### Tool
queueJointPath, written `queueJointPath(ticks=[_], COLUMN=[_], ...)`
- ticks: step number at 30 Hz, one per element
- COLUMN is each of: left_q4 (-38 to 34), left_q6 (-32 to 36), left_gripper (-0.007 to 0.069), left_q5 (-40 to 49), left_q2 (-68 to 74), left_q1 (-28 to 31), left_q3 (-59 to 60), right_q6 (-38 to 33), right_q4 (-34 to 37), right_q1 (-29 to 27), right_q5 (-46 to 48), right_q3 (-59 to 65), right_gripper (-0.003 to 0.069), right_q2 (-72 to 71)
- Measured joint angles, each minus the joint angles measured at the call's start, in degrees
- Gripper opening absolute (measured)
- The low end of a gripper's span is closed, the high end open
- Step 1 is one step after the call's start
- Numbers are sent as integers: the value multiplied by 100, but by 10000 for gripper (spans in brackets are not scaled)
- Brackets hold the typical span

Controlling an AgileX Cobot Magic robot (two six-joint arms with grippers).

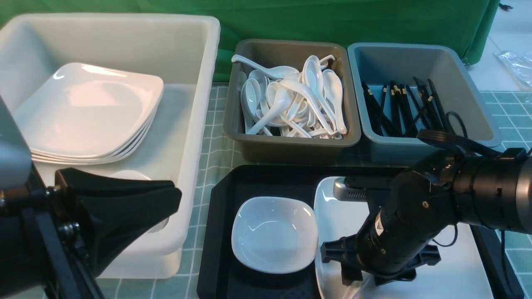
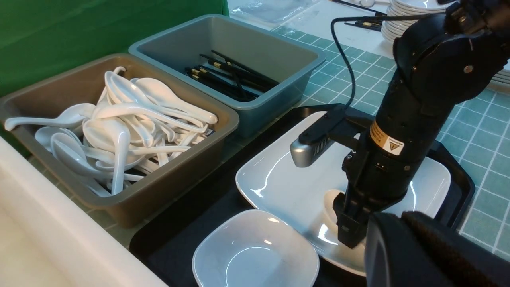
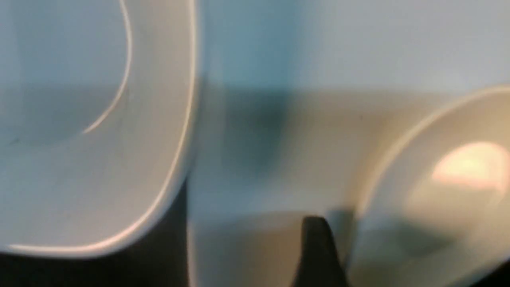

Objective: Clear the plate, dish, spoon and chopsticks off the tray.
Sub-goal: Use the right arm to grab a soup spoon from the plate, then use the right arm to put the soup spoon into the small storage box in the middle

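Note:
The black tray (image 1: 222, 249) carries the small white dish (image 1: 274, 234) and, to its right, the large white plate (image 1: 336, 216). On the plate lies the white spoon (image 2: 330, 203), mostly hidden by my right arm. My right gripper (image 2: 352, 235) points straight down at the plate, its jaws apart around the spoon's bowl (image 3: 438, 199). One black finger (image 3: 316, 251) stands just beside that bowl's rim; the other finger is out of frame. My left gripper (image 1: 176, 197) hangs shut and empty over the white tub, left of the tray. The chopsticks do not show on the tray.
A big white tub (image 1: 199, 124) at the left holds stacked white plates (image 1: 91, 112). Behind the tray stand a brown tub (image 1: 291, 143) full of white spoons and a blue-grey tub (image 1: 424, 47) with several black sticks. More stacked plates (image 2: 402, 20) stand far right.

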Motion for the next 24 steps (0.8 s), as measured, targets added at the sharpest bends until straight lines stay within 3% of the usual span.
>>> queueJointPath(ticks=[4,6,14,17,24], left_q4=[0,0,0,0,0], left_q6=[0,0,75,164,255], left_gripper=[17,17,17,17,17], left_q5=[3,3,-49,-187,-259], left_q2=[0,0,0,0,0], left_q1=[0,0,0,0,0], left_q3=[0,0,0,0,0], right_q6=[-554,-873,-1617,-2119,-2467], right_q4=[5,17,0,13,-25], right_q1=[0,0,-34,-395,-1266], right_q5=[-294,-299,287,-265,-1394], right_q3=[-19,-74,-905,-1725,-3555], right_gripper=[220,170,174,174,174], right_q2=[39,39,-423,-589,390])
